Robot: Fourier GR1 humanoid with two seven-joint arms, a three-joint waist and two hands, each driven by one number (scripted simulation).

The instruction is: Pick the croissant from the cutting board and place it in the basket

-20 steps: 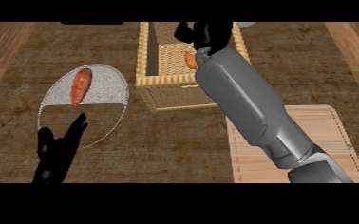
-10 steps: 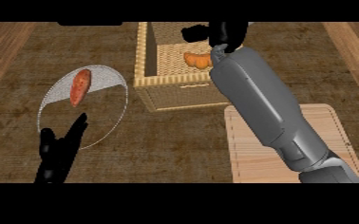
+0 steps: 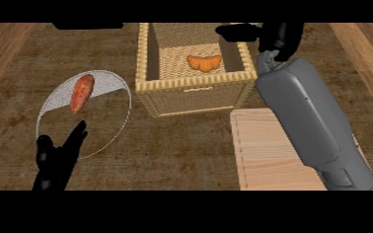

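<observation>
Croissant (image 3: 205,62) inside basket (image 3: 191,85), so job looks done. Right robot hand (image 3: 280,35), 1 o'clock, fingers apart, empty. Left robot hand (image 3: 58,160), 7 o'clock, fingers straight.

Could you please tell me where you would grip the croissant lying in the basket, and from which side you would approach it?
I would pinch the croissant across its thick middle, coming straight down from above. It lies flat on the floor of the basket, whose tall walls close off every sideways approach; its thin tips would probably offer less to hold.
</observation>
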